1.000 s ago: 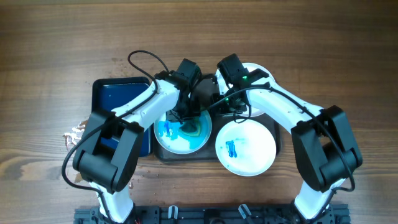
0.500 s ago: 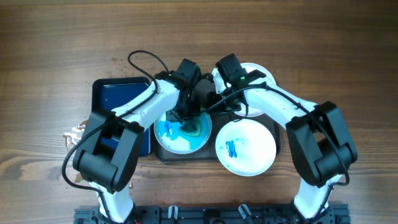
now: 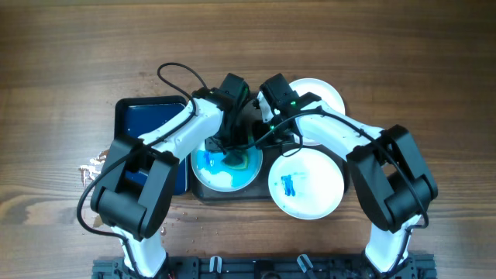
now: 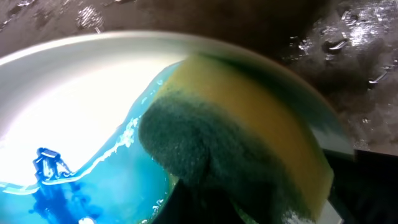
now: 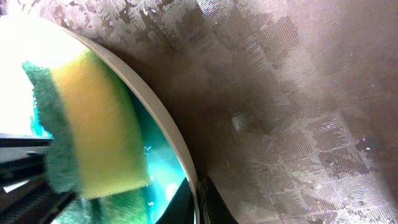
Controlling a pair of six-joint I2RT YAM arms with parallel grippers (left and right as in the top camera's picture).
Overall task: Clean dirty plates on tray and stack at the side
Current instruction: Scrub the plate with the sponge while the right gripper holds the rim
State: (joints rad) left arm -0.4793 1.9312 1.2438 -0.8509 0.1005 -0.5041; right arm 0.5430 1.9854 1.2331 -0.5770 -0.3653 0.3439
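Observation:
A dirty plate [image 3: 221, 172] awash in blue lies at the left of the dark grey tray [image 3: 265, 188]. My left gripper [image 3: 231, 152] is shut on a yellow-and-green sponge [image 4: 249, 137] pressed onto this plate [image 4: 74, 99] near its far rim. My right gripper [image 3: 266, 138] pinches the same plate's right rim [image 5: 158, 109], one finger on each side [image 5: 199, 200]. A second plate [image 3: 306, 184] with a small blue smear lies at the tray's right front. A third plate [image 3: 322, 93] lies behind, partly hidden by my right arm.
A smaller dark blue tray [image 3: 147, 128] stands left of the grey tray, partly under my left arm. Something shiny and crumpled [image 3: 93, 164] lies on the wood at its left. The grey tray's textured floor [image 5: 298, 93] is wet.
My right wrist has shifted left toward the left plate's rim. My left gripper and the sponge have stayed almost in place on that plate.

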